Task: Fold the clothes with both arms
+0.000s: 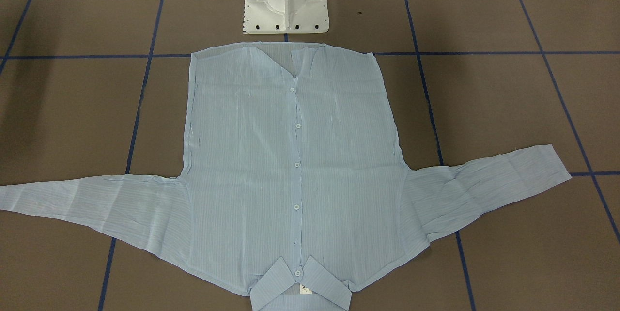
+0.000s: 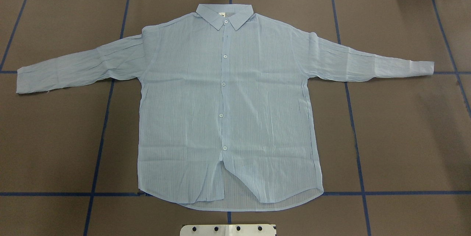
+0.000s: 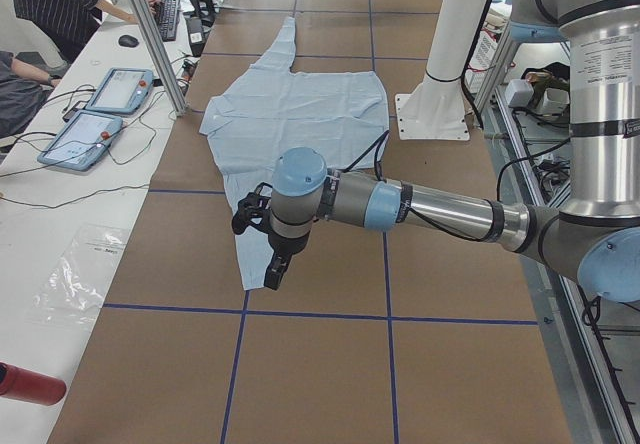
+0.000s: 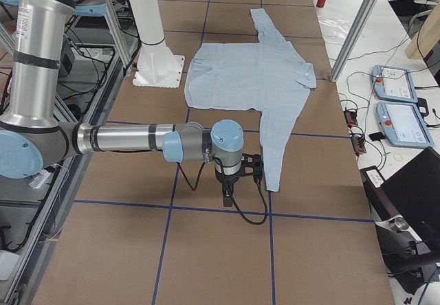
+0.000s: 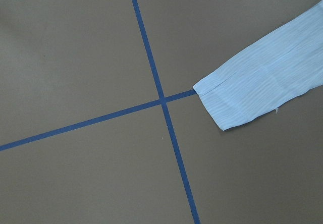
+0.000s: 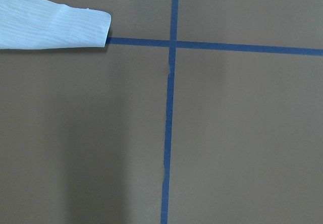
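Note:
The light blue striped shirt lies flat and buttoned on the brown table, collar away from the robot base, both sleeves spread sideways. It also shows in the front view as the shirt. My left gripper hangs over the table just past the left sleeve's end; I cannot tell if it is open or shut. My right gripper hangs beside the right sleeve's end, state also unclear. The left cuff and right cuff show in the wrist views, with no fingers in sight.
The white pedestal base stands just behind the shirt's hem. Blue tape lines grid the table. Teach pendants and cables lie on a white side desk, where a person sits. A metal post stands at the table's edge.

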Tool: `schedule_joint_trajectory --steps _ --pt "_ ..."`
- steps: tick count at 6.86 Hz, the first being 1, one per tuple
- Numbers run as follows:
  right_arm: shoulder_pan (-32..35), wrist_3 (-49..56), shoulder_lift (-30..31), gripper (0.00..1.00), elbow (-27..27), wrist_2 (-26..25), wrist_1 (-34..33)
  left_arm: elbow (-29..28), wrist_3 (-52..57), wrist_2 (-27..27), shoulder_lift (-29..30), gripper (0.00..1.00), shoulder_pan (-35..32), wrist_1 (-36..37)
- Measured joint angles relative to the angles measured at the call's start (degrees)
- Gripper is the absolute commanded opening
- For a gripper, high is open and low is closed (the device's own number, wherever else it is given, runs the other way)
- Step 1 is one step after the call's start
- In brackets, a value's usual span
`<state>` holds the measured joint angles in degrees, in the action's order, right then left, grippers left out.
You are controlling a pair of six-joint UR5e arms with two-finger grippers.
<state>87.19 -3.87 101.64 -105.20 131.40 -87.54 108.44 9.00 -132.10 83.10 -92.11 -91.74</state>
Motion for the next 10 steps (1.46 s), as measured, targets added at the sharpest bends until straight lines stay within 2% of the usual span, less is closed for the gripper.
schedule_joint_trajectory --steps 3,5,6,8,10 --pt "-0.06 -0.35 -0.06 1.0 -0.6 0.3 6.13 1.4 -0.09 0.2 0.23 1.0 0.05 -3.06" --pt "-0.09 -0.8 -0.25 1.0 0.06 0.05 18.38 1.78 -0.43 0.41 2.22 1.0 0.11 -7.63" --pt "-0.09 -1.07 -0.89 1.0 1.6 0.04 22.03 1.28 -0.53 1.12 3.39 1.0 0.13 -13.12" --pt "-0.1 -1.98 -7.14 1.0 8.68 1.25 24.04 -2.18 -0.67 2.72 5.62 1.0 0.15 -20.98" --pt "-1.44 -4.83 -16.82 1.0 20.27 3.33 27.5 -3.44 -0.58 2.75 6.57 1.0 0.12 -22.22"
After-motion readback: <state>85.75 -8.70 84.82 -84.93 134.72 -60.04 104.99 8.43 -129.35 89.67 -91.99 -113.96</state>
